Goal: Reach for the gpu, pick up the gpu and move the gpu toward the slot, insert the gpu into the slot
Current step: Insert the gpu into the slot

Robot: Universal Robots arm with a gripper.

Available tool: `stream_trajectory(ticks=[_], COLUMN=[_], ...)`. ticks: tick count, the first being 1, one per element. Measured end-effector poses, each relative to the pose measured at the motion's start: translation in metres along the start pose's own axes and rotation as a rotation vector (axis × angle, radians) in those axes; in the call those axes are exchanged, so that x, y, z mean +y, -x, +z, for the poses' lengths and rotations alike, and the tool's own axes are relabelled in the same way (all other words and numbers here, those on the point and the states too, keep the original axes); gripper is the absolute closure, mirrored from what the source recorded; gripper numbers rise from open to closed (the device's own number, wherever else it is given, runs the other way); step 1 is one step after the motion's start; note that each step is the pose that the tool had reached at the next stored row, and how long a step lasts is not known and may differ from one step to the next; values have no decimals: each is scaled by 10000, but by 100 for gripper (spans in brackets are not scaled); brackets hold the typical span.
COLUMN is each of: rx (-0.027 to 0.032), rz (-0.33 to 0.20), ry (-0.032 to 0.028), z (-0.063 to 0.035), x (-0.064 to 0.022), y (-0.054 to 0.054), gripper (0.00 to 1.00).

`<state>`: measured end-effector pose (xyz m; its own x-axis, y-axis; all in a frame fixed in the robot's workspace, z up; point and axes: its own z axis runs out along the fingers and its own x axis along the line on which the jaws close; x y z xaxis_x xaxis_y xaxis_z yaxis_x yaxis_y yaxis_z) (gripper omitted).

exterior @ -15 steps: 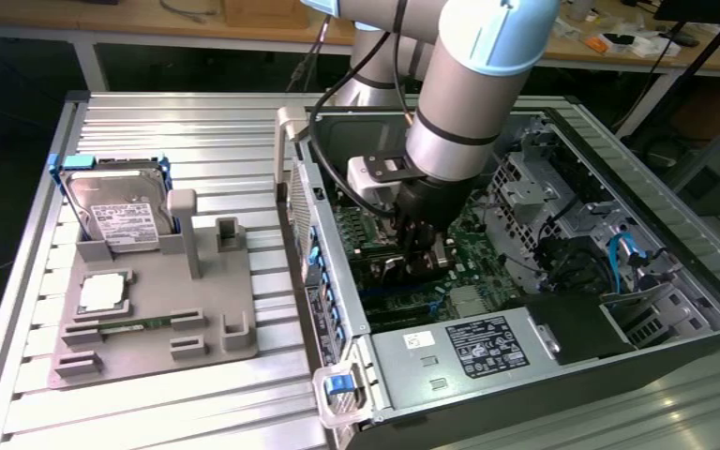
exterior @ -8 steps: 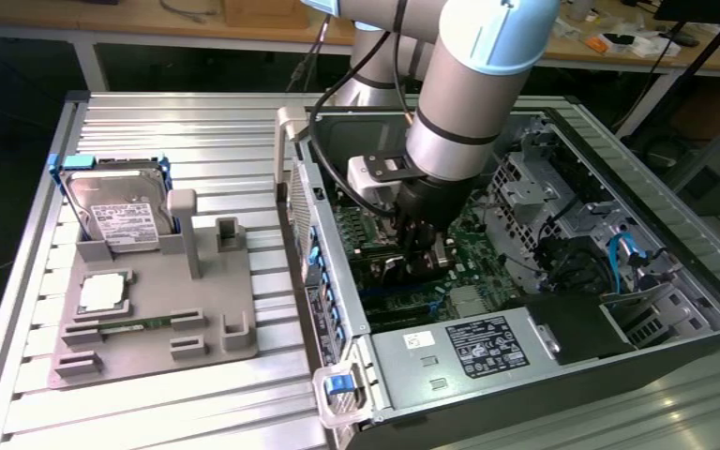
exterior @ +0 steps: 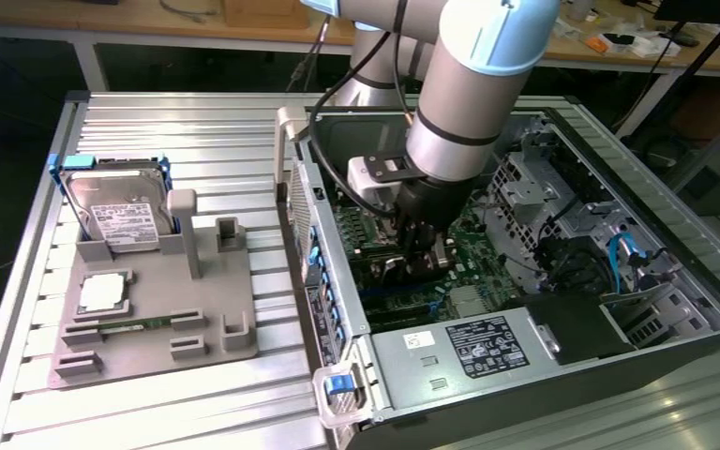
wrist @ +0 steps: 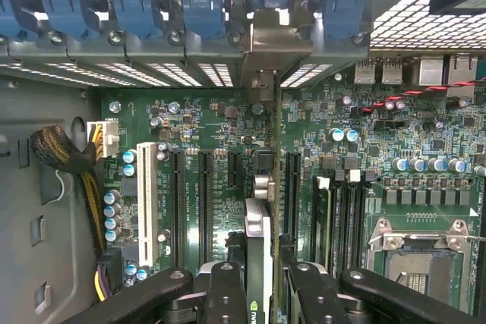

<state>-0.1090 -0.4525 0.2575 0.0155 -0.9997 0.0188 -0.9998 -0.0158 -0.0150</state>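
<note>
Inside the open computer case [exterior: 335, 272], my gripper [exterior: 412, 258] hangs low over the green motherboard [wrist: 205, 123]. In the wrist view my gripper [wrist: 262, 294] is shut on the gpu [wrist: 258, 240], a thin dark card seen edge-on between the two black fingers [wrist: 226, 297]. The card's silvery end bracket [wrist: 266, 47] stands against the case's rear wall, between the blue clips. The card runs straight along the board, parallel to the dark connector strips [wrist: 203, 202] beside it. The slot is hidden under the card's edge; whether the card touches it I cannot tell.
A white connector [wrist: 147, 202], black memory strips [wrist: 342, 218], the silver processor socket [wrist: 418, 259] and a yellow-black cable bundle [wrist: 61, 149] crowd the board. The power supply [exterior: 486, 347] fills the case's near end. Outside stands a grey fixture [exterior: 147, 309] with a hard drive [exterior: 116, 211].
</note>
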Motion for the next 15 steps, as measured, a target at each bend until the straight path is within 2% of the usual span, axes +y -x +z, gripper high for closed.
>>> stream_trajectory(ticks=[15], rx=[-3], rz=[1], ry=[0], z=[60], x=[1], y=[2], gripper=[73])
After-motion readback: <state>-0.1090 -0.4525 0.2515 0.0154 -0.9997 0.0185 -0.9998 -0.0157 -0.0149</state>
